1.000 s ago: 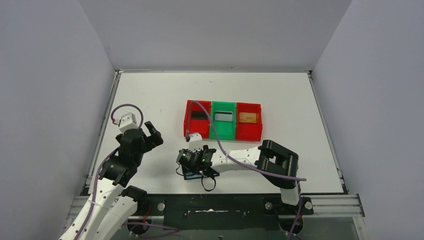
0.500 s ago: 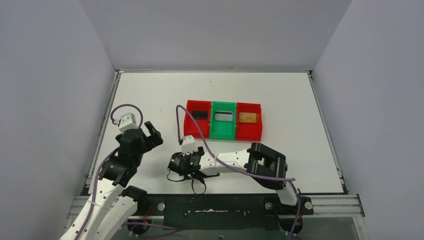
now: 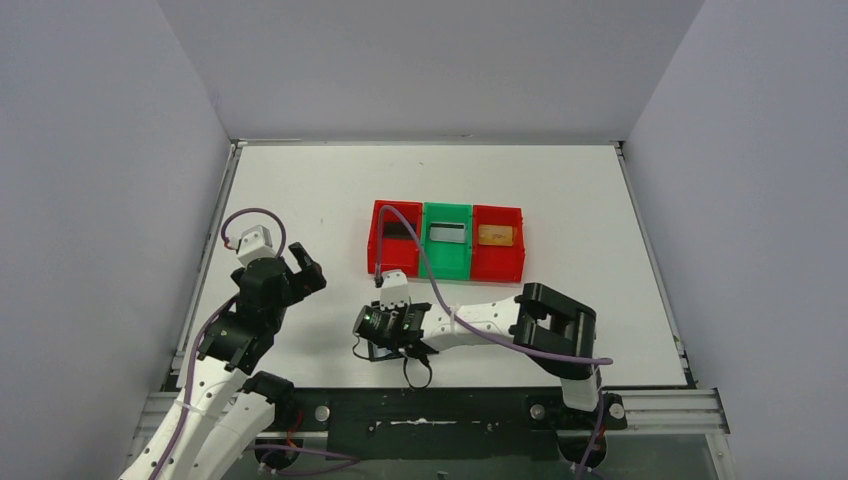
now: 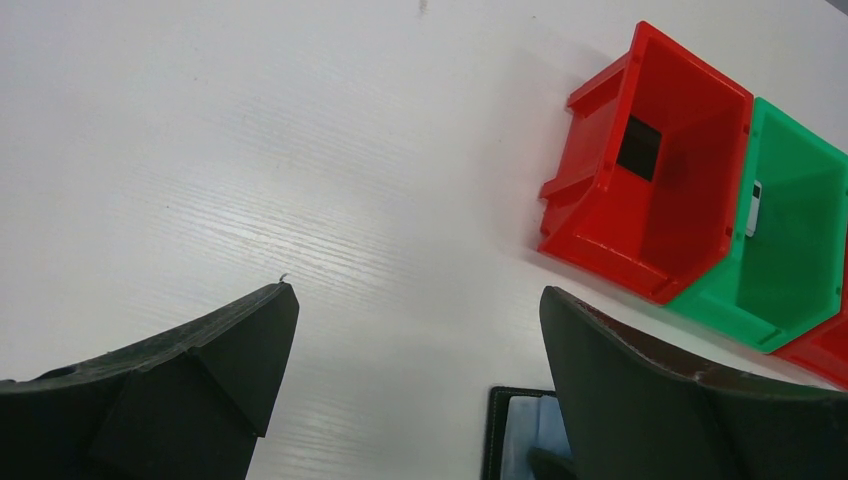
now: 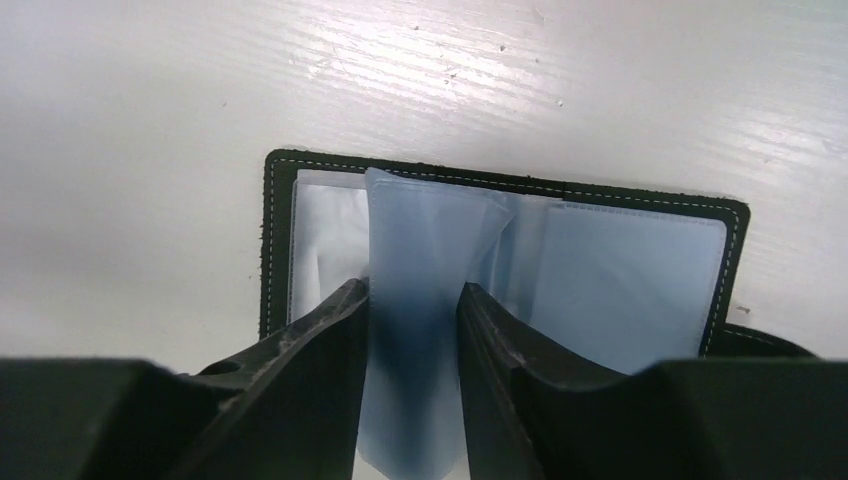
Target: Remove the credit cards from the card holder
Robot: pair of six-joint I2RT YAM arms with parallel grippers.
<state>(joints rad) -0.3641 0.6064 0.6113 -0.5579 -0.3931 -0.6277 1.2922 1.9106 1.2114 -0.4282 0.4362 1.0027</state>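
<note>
on the white table (image 3: 560, 180), the right arm (image 3: 490, 320) stretches leftward along the near edge. the right gripper (image 5: 412, 290) rests on the card holder (image 5: 640, 270), which lies open and flat near the row of red and green trays (image 3: 445, 270), on the robot's side of it. the left gripper (image 4: 415, 295) hovers well to the left, jaws wide and empty, so nothing pins the holder down. the right jaws stand narrow, pinched on a plastic sleeve (image 5: 420, 230) that rises from the spine.

the likely trouble is that a pull on the sleeve alone lifts or drags the whole light holder instead of freeing a card, since no second gripper anchors it. the slick film may also slip from the fingers (image 5: 320, 340), or crumple at its seam under a hard squeeze. whether the pinch has a card in it cannot be told, and a grip on empty film would bring nothing out.

the holder is a black bifold with pale stitching round its edge and grey-blue translucent pockets. the right-hand pocket lies smooth and the middle one bows upward. a dark tab shows at the right corner. no card face shows in any pocket.

three credit cards (image 3: 495, 235) lie in the trays, one each: dark in the left red, pale in the green, gold in the right red.
</note>
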